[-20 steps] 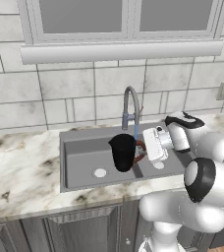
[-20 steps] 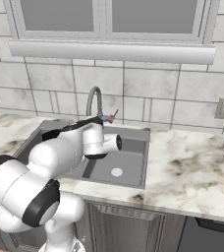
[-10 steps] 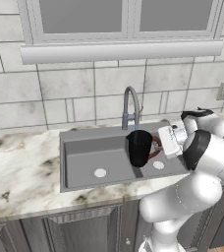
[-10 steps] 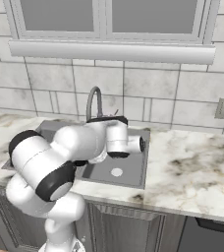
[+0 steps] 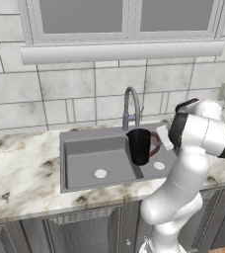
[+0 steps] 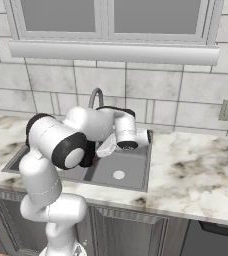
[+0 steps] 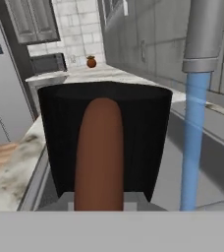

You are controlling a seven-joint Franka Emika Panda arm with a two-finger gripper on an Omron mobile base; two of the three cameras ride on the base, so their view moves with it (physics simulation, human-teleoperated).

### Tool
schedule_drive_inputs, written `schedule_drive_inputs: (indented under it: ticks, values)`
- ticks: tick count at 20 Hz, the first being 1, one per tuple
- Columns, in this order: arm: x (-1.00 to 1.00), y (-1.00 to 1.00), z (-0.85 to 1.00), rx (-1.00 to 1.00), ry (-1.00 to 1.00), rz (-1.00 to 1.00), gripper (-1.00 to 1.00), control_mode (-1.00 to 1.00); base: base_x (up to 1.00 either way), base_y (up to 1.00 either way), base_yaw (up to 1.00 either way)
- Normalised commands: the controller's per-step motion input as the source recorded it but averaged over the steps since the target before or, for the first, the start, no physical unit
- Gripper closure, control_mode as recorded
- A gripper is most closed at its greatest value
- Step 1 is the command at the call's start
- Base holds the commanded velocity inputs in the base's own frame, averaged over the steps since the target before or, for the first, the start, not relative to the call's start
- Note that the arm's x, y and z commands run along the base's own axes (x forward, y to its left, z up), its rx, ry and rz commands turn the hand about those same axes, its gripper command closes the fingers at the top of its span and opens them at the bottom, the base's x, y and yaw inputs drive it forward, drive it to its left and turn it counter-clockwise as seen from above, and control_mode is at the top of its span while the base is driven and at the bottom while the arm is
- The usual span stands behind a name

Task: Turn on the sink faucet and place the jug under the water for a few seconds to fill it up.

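The sink (image 5: 85, 158) lies in the counter (image 5: 20, 168) below the window, with the faucet (image 5: 131, 106) rising at its back edge, above the divider between the basins. The jug (image 5: 139, 146) is held upright in the air over the sink, just in front of the faucet, its handle (image 5: 155, 143) turned toward the gripper (image 5: 163, 144).

Step in hand: water (image 7: 192, 142) is running, so the tap appears to be on; the jug is being brought to the stream. In the hand view the stream falls beside the jug (image 7: 104, 142), outside its rim, not into it.

Next move: a short sideways shift should bring the jug mouth under the spout (image 7: 205, 34), keeping it upright, followed by a brief hold.

Gripper state: clamped on the handle (image 7: 98, 152), judged from the handle running straight down to the fingers.

View differences: the hand view alone resolves the stream and its offset from the jug. The left base view gives the jug's position relative to faucet and basins. In the right base view the arm (image 6: 61, 140) covers most of the jug.
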Motion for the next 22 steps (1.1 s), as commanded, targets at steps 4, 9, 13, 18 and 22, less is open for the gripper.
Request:
schedule_drive_inputs:
  ticks: [4,9,13,18,22]
  values:
    - [0.36,0.00,-0.22,-0.06,0.27,0.00,1.00,-1.00,0.00,0.00,0.00]
    - [0.38,0.00,-0.19,-0.05,0.23,0.00,1.00,-1.00,0.00,0.00,0.00]
    - [0.39,0.00,-0.23,-0.02,0.18,0.00,1.00,-1.00,0.00,0.00,0.00]
    - [0.36,-0.01,-0.30,0.00,0.12,0.00,1.00,-1.00,0.00,0.00,0.00]
    - [0.37,0.00,-0.22,0.00,0.06,0.00,1.00,-1.00,0.00,0.00,0.00]
